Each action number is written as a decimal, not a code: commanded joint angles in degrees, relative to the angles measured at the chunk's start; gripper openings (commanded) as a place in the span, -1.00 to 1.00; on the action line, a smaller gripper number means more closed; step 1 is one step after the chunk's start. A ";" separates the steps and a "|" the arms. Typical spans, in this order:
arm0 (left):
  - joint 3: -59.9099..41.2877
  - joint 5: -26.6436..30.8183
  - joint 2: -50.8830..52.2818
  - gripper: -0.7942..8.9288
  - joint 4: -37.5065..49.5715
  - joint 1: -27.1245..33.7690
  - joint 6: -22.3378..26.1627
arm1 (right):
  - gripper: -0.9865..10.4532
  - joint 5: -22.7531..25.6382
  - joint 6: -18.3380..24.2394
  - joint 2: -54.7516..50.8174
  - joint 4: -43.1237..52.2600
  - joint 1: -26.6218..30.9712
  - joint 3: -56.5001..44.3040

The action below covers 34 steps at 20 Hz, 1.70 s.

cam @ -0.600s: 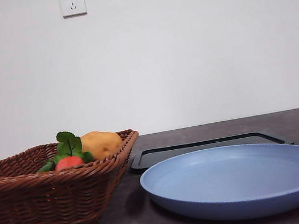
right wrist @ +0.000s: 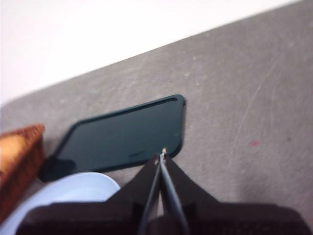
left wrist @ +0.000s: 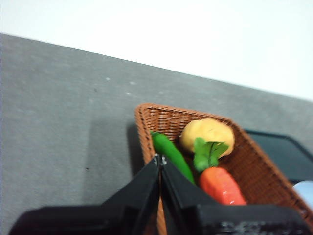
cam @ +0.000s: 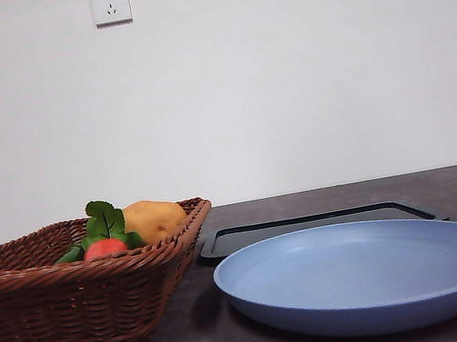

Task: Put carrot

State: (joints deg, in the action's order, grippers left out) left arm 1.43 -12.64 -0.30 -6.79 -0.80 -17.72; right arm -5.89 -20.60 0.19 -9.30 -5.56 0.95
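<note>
The carrot [cam: 105, 248], red-orange with green leaves, lies in the brown wicker basket [cam: 23, 313] at the left of the front view, next to a yellow-brown potato [cam: 155, 218]. It also shows in the left wrist view [left wrist: 221, 186], beside a green vegetable [left wrist: 171, 155] and the potato [left wrist: 208, 134]. My left gripper [left wrist: 160, 159] is shut and empty, above the basket's rim [left wrist: 143, 127]. My right gripper [right wrist: 161, 154] is shut and empty, short of the dark tray [right wrist: 122, 134]. Neither gripper shows in the front view.
A wide blue plate [cam: 366, 275] stands at the front right, its edge also showing in the right wrist view [right wrist: 68, 193]. A flat dark tray [cam: 309, 226] lies behind it. The table is dark grey, with a white wall behind.
</note>
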 commanded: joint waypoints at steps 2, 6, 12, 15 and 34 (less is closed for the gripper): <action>-0.24 -1.36 0.17 -0.82 0.79 0.13 -5.40 | -0.82 -0.22 -7.15 -0.09 0.63 -0.09 -0.35; 1.01 -1.31 -0.07 -0.82 -0.98 0.13 -7.67 | -0.82 -1.66 -7.58 1.79 -0.96 -0.11 1.51; 6.67 -1.31 -4.87 -0.82 -6.08 0.13 -7.74 | -0.82 -1.68 -7.41 9.35 -5.11 -0.11 8.41; 9.97 -1.95 -10.40 -0.82 -6.62 0.13 -7.54 | -0.82 -1.97 -6.40 14.47 -6.54 -0.11 12.44; 33.11 -26.77 -57.22 -0.82 -12.50 -7.06 6.01 | -0.74 -21.20 4.61 55.01 -19.78 -0.17 30.32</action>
State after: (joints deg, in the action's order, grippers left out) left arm 34.06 -38.83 -57.32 -19.94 -7.81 -12.95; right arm -27.03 -16.82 55.13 -29.45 -5.61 30.46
